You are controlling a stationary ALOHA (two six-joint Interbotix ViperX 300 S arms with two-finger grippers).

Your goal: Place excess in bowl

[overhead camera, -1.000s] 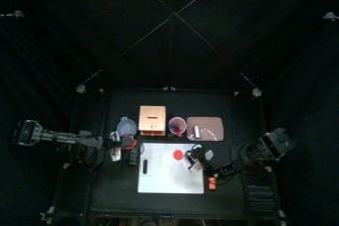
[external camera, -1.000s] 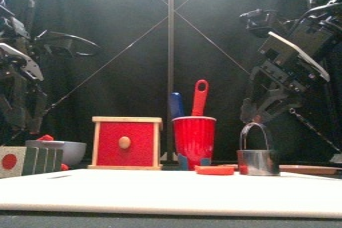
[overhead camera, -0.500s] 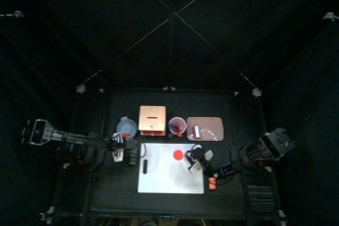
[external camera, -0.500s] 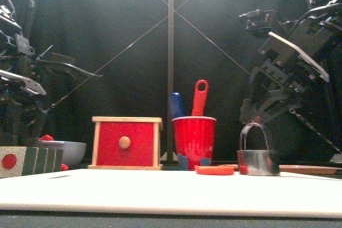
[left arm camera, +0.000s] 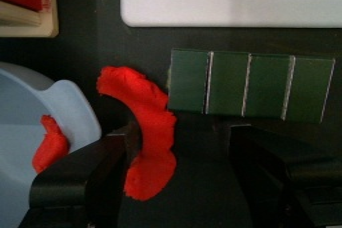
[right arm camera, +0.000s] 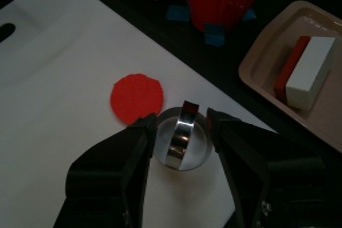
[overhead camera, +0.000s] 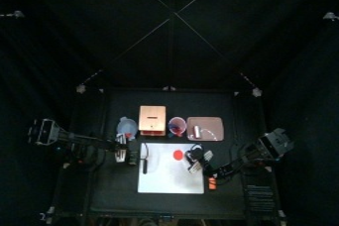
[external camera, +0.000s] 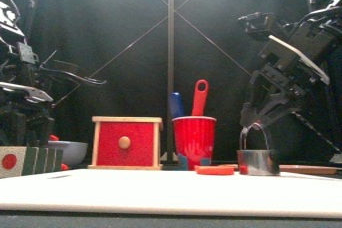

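Left gripper (left arm camera: 171, 167) jaws spread wide, empty, above a curved red dough strip (left arm camera: 144, 132) on the black table beside the bowl (left arm camera: 40, 112), bowl at the table's left, right gripper (right arm camera: 183, 144) open above a metal cutter (right arm camera: 182, 132) on the white mat (right arm camera: 80, 82)

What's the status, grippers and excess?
Left gripper open over red strip of excess, beside bowl. Right gripper open above metal cutter. Nothing blocking.

arms (external camera: 287, 57): black, jointed | cables: black loops | fingers (left arm camera: 94, 177): matte black
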